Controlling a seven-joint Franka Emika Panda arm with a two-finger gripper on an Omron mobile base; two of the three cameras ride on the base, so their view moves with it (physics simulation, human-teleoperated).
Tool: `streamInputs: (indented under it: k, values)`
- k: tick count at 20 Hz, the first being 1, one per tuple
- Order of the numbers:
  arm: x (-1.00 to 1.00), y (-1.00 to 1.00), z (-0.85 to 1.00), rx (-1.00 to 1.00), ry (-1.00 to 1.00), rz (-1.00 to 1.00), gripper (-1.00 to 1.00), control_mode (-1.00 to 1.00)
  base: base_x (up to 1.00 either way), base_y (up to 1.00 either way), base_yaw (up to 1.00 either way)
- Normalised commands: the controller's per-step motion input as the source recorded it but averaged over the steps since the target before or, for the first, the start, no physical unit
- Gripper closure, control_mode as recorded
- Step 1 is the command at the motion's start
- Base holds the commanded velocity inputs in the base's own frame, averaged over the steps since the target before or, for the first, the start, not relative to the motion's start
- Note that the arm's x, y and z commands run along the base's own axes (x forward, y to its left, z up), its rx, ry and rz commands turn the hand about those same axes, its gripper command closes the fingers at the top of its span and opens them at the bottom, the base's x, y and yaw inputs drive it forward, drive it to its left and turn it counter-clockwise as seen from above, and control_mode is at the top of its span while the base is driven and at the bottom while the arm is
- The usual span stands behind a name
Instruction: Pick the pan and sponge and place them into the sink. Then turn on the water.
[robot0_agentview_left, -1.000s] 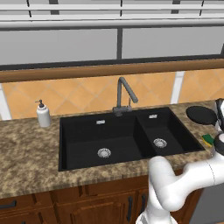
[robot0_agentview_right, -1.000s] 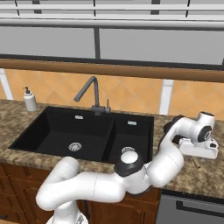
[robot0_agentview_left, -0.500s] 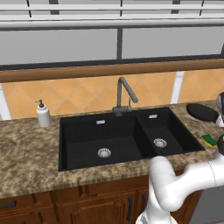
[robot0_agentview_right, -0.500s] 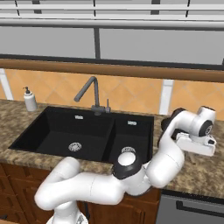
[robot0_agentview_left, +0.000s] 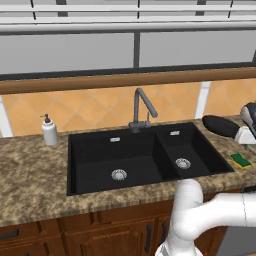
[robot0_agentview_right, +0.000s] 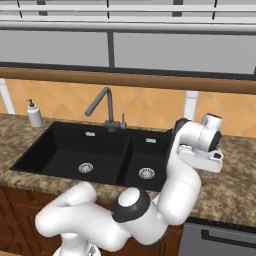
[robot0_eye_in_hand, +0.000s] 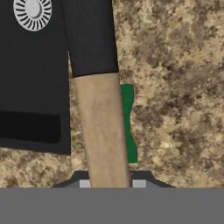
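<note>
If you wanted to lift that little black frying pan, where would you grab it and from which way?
By the thin wooden handle, from above. It juts out straight from the pan and is narrow enough for two fingers to close across. The gripper is already shut on it there, with the sponge lying beside it.

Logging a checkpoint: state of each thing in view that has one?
Small black frying pan with wooden handle: lifted, held by its handle.
Two-finger gripper: shut on the handle.
Green and yellow sponge: lying on the counter, right of the sink.
Black double-basin sink: nothing in either basin.
Dark grey faucet: off, no stream.
</note>
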Motion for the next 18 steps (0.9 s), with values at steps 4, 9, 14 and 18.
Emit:
streamInputs:
  k: [4,9,14,18]
  values:
    - [-0.38,1.0,0.07,-0.1,-0.07,0.03,1.0,-1.0,0.0,0.0,0.0]
    - [-0.44,1.0,0.02,-0.07,0.0,0.11,1.0,-1.0,0.0,0.0,0.0]
    - [-0.17,1.0,0.23,-0.01,0.0,0.17,1.0,-1.0,0.0,0.0,0.0]
    - [-0.05,1.0,0.25,0.0,0.0,0.21,1.0,-1.0,0.0,0.0,0.0]
